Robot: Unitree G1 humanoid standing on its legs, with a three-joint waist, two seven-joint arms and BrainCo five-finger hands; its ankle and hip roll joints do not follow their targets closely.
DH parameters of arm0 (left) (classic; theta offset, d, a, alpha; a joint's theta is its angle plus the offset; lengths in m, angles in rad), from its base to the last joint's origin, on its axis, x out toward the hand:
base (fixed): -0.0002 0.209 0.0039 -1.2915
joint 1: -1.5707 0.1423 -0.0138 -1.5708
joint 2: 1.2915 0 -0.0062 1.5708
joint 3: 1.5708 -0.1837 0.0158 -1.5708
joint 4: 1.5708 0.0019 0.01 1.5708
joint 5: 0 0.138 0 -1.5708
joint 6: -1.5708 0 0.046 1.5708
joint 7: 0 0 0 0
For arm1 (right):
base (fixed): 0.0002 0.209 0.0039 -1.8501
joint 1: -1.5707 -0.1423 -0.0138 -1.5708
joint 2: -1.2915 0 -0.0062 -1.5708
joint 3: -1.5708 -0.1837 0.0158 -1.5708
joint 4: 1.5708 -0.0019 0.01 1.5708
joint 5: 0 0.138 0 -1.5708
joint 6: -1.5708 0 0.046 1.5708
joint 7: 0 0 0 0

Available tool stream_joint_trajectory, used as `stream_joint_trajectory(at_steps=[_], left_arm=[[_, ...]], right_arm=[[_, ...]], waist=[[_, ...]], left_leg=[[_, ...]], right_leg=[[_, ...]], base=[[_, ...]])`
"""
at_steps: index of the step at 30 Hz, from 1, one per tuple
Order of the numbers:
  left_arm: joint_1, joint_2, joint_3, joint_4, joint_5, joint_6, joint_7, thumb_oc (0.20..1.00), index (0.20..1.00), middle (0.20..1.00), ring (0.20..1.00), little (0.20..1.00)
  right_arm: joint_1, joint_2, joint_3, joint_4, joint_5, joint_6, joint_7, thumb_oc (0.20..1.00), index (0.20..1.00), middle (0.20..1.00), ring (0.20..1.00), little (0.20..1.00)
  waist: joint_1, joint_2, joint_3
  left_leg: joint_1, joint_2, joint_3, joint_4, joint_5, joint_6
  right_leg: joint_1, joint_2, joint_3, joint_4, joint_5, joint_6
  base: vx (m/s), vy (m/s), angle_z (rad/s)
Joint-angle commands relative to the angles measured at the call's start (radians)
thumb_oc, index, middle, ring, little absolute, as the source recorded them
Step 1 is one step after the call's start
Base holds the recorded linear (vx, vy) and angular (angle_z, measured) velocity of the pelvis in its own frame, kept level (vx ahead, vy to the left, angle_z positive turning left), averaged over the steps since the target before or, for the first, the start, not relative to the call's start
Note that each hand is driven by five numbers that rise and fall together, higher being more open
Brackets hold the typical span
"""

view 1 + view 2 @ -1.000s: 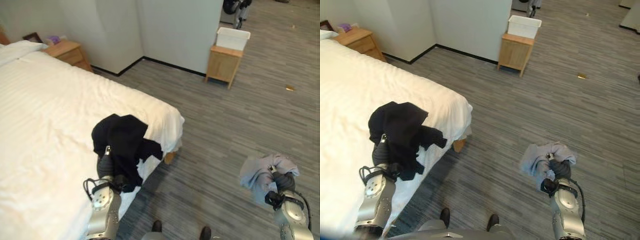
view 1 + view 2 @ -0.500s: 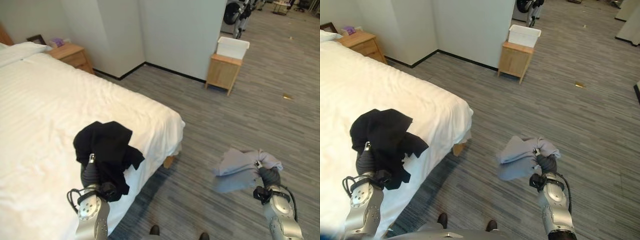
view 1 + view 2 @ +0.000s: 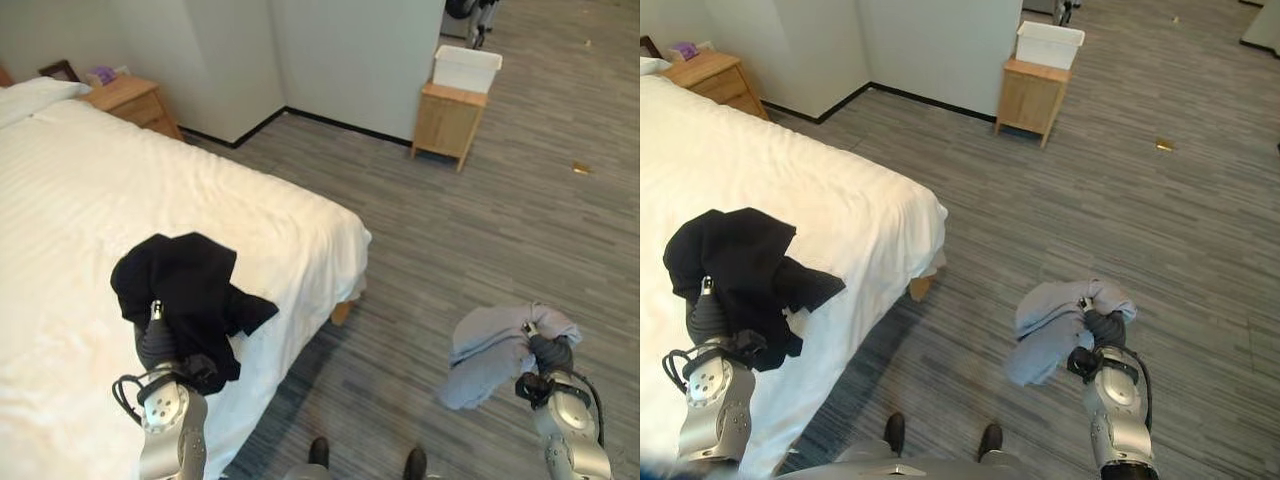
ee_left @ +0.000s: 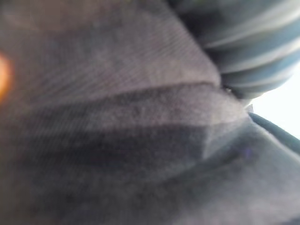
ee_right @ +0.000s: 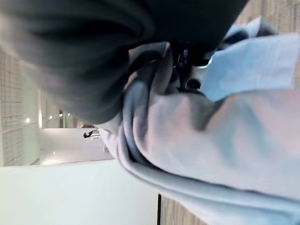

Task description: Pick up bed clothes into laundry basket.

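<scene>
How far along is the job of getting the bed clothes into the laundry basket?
Done: both garments are lifted. In hand: the left hand holds the black garment over the bed; the right hand holds the grey garment over the floor. Left: dropping both in the white basket.

white bed [image 3: 90, 200] | nightstand [image 3: 128, 100] (purple item on top) | wooden stand [image 3: 447, 118]
</scene>
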Motion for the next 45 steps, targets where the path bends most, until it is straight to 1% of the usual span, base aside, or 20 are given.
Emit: stream_joint_trajectory(at_steps=[1,3,5,10,16,17,18,19,20,23,24,27,29,32,34,37,40,43,44,45], left_arm=[[-0.05,0.102,0.019,-0.084,0.015,-0.097,-0.008,0.2,0.2,0.2,0.2,0.2],[-0.052,0.102,0.011,-0.08,0.019,-0.094,-0.012,0.2,0.2,0.2,0.2,0.2],[-0.049,0.099,0.002,-0.074,0.014,-0.087,-0.023,0.2,0.2,0.2,0.2,0.2],[-0.047,0.096,-0.009,-0.046,0.018,-0.084,-0.041,0.2,0.2,0.2,0.2,0.2],[-0.043,0.079,-0.001,-0.025,0.003,-0.094,-0.039,0.2,0.2,0.2,0.2,0.2],[-0.041,0.075,-0.002,-0.023,-0.001,-0.094,-0.038,0.2,0.2,0.2,0.2,0.2],[-0.06,0.062,-0.027,-0.015,-0.05,-0.104,-0.044,0.2,0.2,0.2,0.2,0.2],[-0.061,0.063,-0.027,-0.015,-0.051,-0.104,-0.044,0.2,0.2,0.2,0.2,0.2],[-0.063,0.062,-0.039,-0.022,-0.055,-0.102,-0.055,0.2,0.2,0.2,0.2,0.2],[-0.067,0.07,-0.053,-0.032,-0.069,-0.097,-0.062,0.2,0.2,0.2,0.2,0.2],[-0.069,0.07,-0.065,-0.029,-0.072,-0.082,-0.063,0.2,0.2,0.2,0.2,0.2],[-0.063,0.065,-0.068,-0.016,-0.072,-0.079,-0.065,0.2,0.2,0.2,0.2,0.2],[-0.054,0.059,-0.075,-0.003,-0.072,-0.077,-0.065,0.2,0.2,0.2,0.2,0.2],[-0.044,0.032,-0.094,0.023,-0.065,-0.071,-0.074,0.2,0.2,0.2,0.2,0.2],[-0.036,0.029,-0.091,0.021,-0.057,-0.073,-0.075,0.2,0.2,0.2,0.2,0.2],[-0.011,0.036,-0.059,0.004,-0.043,-0.077,-0.075,0.2,0.2,0.2,0.2,0.2],[0.008,0.039,-0.03,-0.004,-0.05,-0.083,-0.066,0.2,0.2,0.2,0.2,0.2],[-0.002,0.055,-0.034,-0.019,-0.045,-0.083,-0.055,0.2,0.2,0.2,0.2,0.2],[-0.014,0.066,-0.051,-0.031,-0.045,-0.076,-0.053,0.2,0.2,0.2,0.2,0.2],[-0.016,0.065,-0.05,-0.031,-0.045,-0.076,-0.053,0.2,0.2,0.2,0.2,0.2]], right_arm=[[-0.073,-0.017,-0.014,-0.055,-0.022,-0.07,0.0,0.2,0.2,0.2,0.2,0.2],[-0.06,-0.017,-0.022,-0.066,-0.021,-0.068,0.002,0.2,0.2,0.2,0.2,0.2],[-0.043,-0.012,-0.044,-0.067,0.003,-0.074,-0.004,0.2,0.2,0.2,0.2,0.2],[-0.023,-0.001,-0.047,-0.051,-0.003,-0.08,-0.014,0.2,0.2,0.2,0.2,0.2],[-0.054,-0.016,-0.025,-0.029,-0.011,-0.083,-0.016,0.2,0.2,0.2,0.2,0.2],[-0.063,-0.024,-0.02,-0.031,-0.011,-0.084,-0.017,0.2,0.2,0.2,0.2,0.2],[-0.102,-0.057,0.01,-0.014,-0.005,-0.088,-0.017,0.2,0.2,0.2,0.2,0.2],[-0.104,-0.057,0.01,-0.013,-0.004,-0.088,-0.017,0.2,0.2,0.2,0.2,0.2],[-0.113,-0.074,0.01,-0.01,0.012,-0.092,-0.014,0.2,0.2,0.2,0.2,0.2],[-0.117,-0.091,0.001,-0.008,0.013,-0.092,-0.034,0.2,0.2,0.2,0.2,0.2],[-0.125,-0.096,-0.001,-0.007,0.018,-0.087,-0.057,0.2,0.2,0.2,0.2,0.2],[-0.121,-0.085,-0.01,-0.013,0.031,-0.093,-0.053,0.2,0.2,0.2,0.2,0.2],[-0.094,-0.082,-0.019,-0.031,0.032,-0.098,-0.044,0.2,0.2,0.2,0.2,0.2],[-0.044,-0.08,-0.021,-0.02,0.0,-0.087,-0.029,0.2,0.2,0.2,0.2,0.2],[-0.043,-0.085,-0.023,-0.019,-0.009,-0.087,-0.025,0.2,0.2,0.2,0.2,0.2],[-0.061,-0.088,-0.011,-0.015,-0.025,-0.078,-0.013,0.2,0.2,0.2,0.2,0.2],[-0.103,-0.07,0.019,-0.007,-0.032,-0.073,-0.004,0.2,0.2,0.2,0.2,0.2],[-0.13,-0.05,0.035,-0.01,-0.041,-0.078,-0.003,0.2,0.2,0.2,0.2,0.2],[-0.146,-0.036,0.047,-0.014,-0.054,-0.071,-0.001,0.2,0.2,0.2,0.2,0.2],[-0.147,-0.037,0.047,-0.014,-0.055,-0.07,-0.001,0.2,0.2,0.2,0.2,0.2]], waist=[[-0.004,0.011,0.028],[-0.022,0.014,0.034],[-0.035,-0.001,0.028],[-0.054,-0.003,0.005],[-0.055,0.011,-0.03],[-0.053,0.026,-0.035],[-0.043,0.034,-0.032],[-0.046,0.03,-0.031],[-0.032,-0.001,-0.018],[-0.013,-0.036,-0.001],[0.02,-0.04,0.019],[0.049,-0.038,0.025],[0.065,-0.035,0.023],[0.092,0.001,0.0],[0.096,0.002,-0.006],[0.12,-0.005,-0.026],[0.148,-0.028,-0.068],[0.164,-0.078,-0.076],[0.15,-0.053,-0.06],[0.153,-0.051,-0.06]], left_leg=[[0.106,-0.033,-0.03,-0.062,-0.067,0.023],[0.13,-0.027,-0.041,-0.069,-0.076,0.021],[0.18,-0.024,-0.054,-0.112,-0.098,-0.001],[0.274,0.022,-0.09,-0.14,-0.144,-0.048],[0.321,0.065,-0.075,-0.097,-0.176,-0.078],[0.318,0.097,-0.07,-0.041,-0.138,-0.097],[0.241,0.125,-0.058,0.236,0.051,-0.15],[0.235,0.121,-0.061,0.24,0.054,-0.149],[0.154,0.149,-0.004,0.484,0.147,-0.171],[0.078,0.179,0.071,0.576,0.164,-0.171],[-0.029,0.233,0.132,0.571,0.136,-0.168],[-0.111,0.239,0.131,0.502,0.12,-0.166],[-0.153,0.201,0.099,0.39,0.128,-0.158],[-0.198,0.083,-0.044,0.002,0.183,-0.153],[-0.201,0.072,-0.053,-0.071,0.215,-0.167],[-0.217,0.057,-0.023,-0.1,0.253,-0.17],[-0.2,0.048,-0.021,-0.036,0.208,-0.128],[-0.176,-0.008,0.009,0.047,0.105,-0.048],[-0.09,-0.028,0.001,0.04,0.066,0.007],[-0.092,-0.026,0.003,0.036,0.07,0.007]], right_leg=[[-0.059,0.023,0.029,0.221,0.052,-0.016],[-0.115,0.053,0.042,0.21,0.039,-0.02],[-0.147,0.064,-0.005,0.002,0.034,-0.025],[-0.157,0.076,-0.04,-0.259,0.147,0.013],[-0.138,0.063,-0.132,-0.215,0.152,-0.006],[-0.126,0.083,-0.138,-0.192,0.126,-0.021],[-0.052,0.11,-0.166,-0.159,0.065,-0.071],[-0.054,0.105,-0.168,-0.162,0.069,-0.072],[0.041,0.128,-0.184,-0.195,0.029,-0.117],[0.112,0.134,-0.189,-0.225,-0.01,-0.138],[0.182,0.149,-0.179,-0.253,-0.042,-0.14],[0.236,0.16,-0.157,-0.271,-0.065,-0.136],[0.269,0.162,-0.132,-0.278,-0.081,-0.13],[0.336,0.197,-0.088,-0.285,-0.145,-0.118],[0.36,0.2,-0.076,-0.285,-0.16,-0.118],[0.417,0.205,-0.021,-0.285,-0.18,-0.109],[0.467,0.165,0.007,-0.28,-0.208,-0.082],[0.392,0.037,0.019,0.023,-0.028,-0.009],[0.251,-0.006,0.047,0.356,0.162,0.0],[0.243,-0.004,0.052,0.361,0.164,0.0]], base=[[0.15,0.06,-0.11],[0.26,-0.048,-0.1],[0.4,-0.182,-0.02],[0.39,-0.175,0.31],[0.33,-0.156,0.19],[0.51,-0.357,-0.5],[0.49,-0.358,-0.33],[0.68,-0.554,-0.08],[0.31,-0.292,-0.19],[0.46,-0.358,-0.4],[0.41,-0.249,0.06],[0.38,-0.075,-0.17],[0.49,0.024,-0.33],[0.47,0.055,-0.19],[0.45,0.01,-0.04],[0.47,0.018,-0.44],[0.58,0.131,-0.8],[0.5,0.226,-0.7],[0.41,0.282,-0.45],[0.56,0.379,-0.24]])
